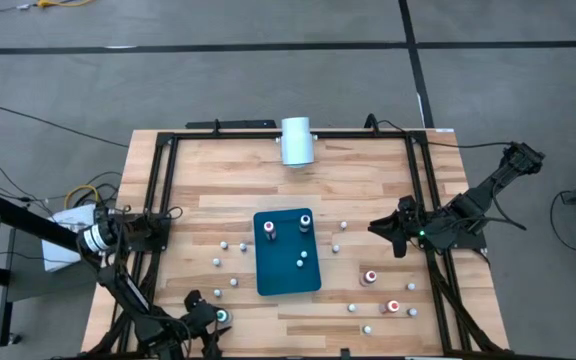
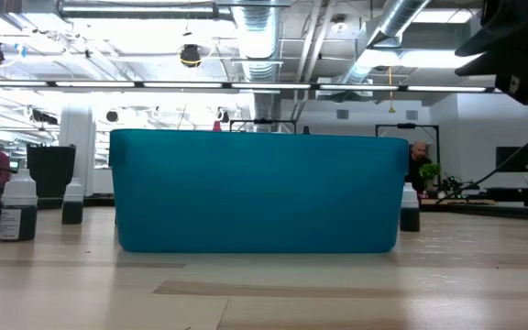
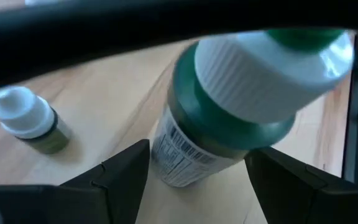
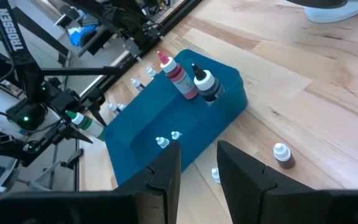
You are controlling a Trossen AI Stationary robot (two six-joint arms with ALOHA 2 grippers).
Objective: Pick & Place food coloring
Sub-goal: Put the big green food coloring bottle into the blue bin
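Left tool, at the tabletop's near edge: grips wide around a green-capped food coloring bottle, tilted between the fingers. Just beside that tool, stands a small white-capped bottle. Farther off toward the middle, five whitish loose bottles, well apart from one another, between this tool and the teal tray.

In the tray: a red-capped bottle and a dark bottle upright side by side at the far end, two small white ones nearer the middle. Seen from table height, blocks most of the view with its tall wall; bottles at either side, a gripper and the room show past it. Beyond the tray, at the far edge, a white cylinder.

Right tool: hovers right of the tray, pointed at it, fingers narrowly parted, empty. Between tool and tray, two small bottles. Nearer the front from this tool, two red-topped bottles and several whitish ones, all apart.
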